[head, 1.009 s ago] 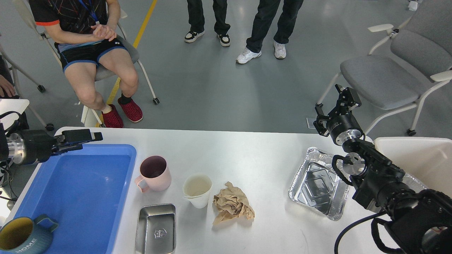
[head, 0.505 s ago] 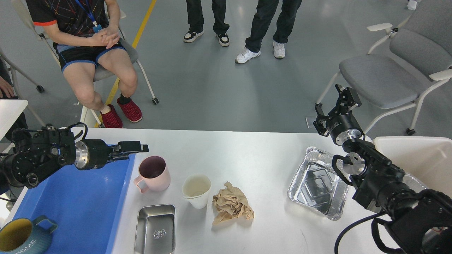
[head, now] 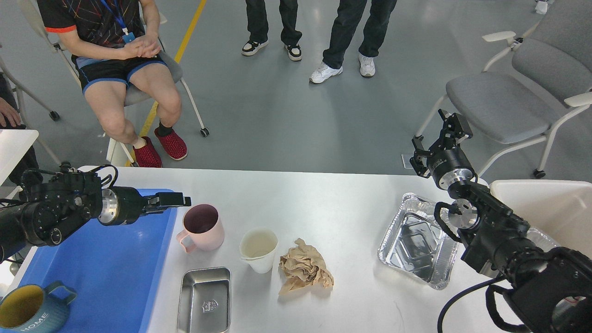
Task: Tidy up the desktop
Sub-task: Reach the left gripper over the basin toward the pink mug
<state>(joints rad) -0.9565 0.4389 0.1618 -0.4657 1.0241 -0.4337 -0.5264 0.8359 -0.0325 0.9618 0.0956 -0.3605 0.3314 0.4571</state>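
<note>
The white desktop (head: 333, 208) holds a pink mug (head: 201, 227), a white paper cup (head: 258, 249), a crumpled brown paper (head: 304, 272), a steel tray (head: 205, 300) and a foil tray (head: 416, 240). A teal mug (head: 27, 312) stands in the blue tray (head: 106, 263) at the left. My left gripper (head: 173, 201) hovers over the blue tray's far right corner, just left of the pink mug. It is seen side-on, so its fingers cannot be told apart. My right gripper (head: 437, 141) stands open and empty beyond the table's far edge, above the foil tray.
A white bin (head: 545, 208) sits at the right edge behind my right arm. A seated person (head: 120, 60) and two standing people are beyond the table. A grey chair stands at the far right.
My left arm swung right from the blue tray's far left corner to beside the pink mug, then dropped to about half its height. The right arm stayed still.
</note>
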